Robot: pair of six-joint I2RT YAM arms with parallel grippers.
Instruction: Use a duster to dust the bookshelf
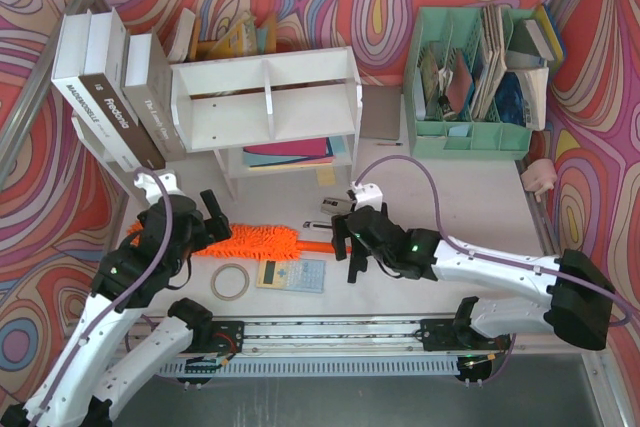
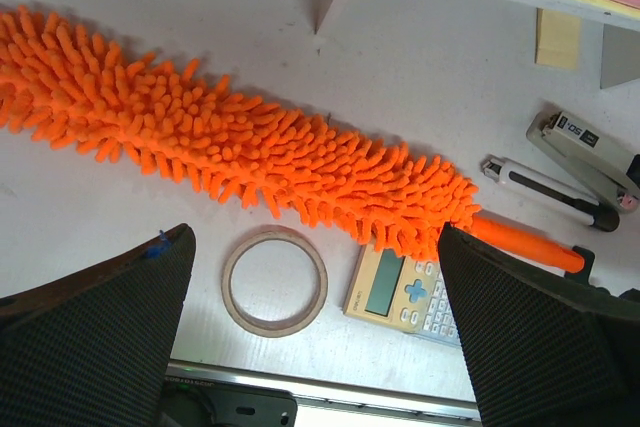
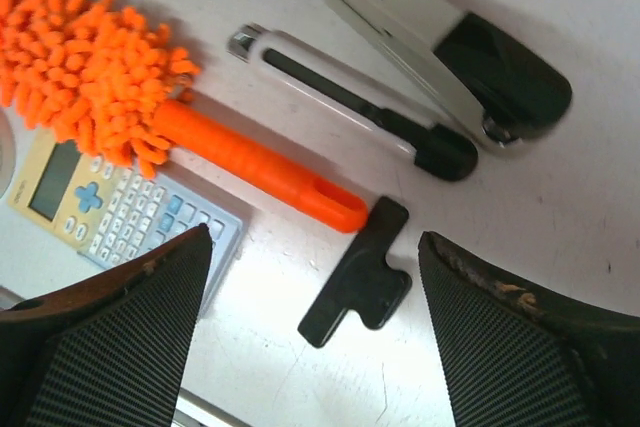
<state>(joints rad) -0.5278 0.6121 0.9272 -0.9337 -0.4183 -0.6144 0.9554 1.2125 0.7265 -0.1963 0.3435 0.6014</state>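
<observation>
Top external: duster (image 1: 262, 240) lay flat on the tabletop (image 1: 450, 187) between the bookshelf (image 1: 265, 97) and the near edge, handle pointing right. Left tool (image 2: 315, 247) gaped wide over the fluff, holding nothing. Right tool (image 3: 312, 237) stood parted over the handle end, gripping nothing. Calculator (image 1: 291, 275) and tape ring (image 1: 230, 281) lay just beside it, nearer the edge.

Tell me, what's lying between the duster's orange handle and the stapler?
A white-and-black utility knife lies between the duster handle and the stapler, clearest in the right wrist view.
</observation>
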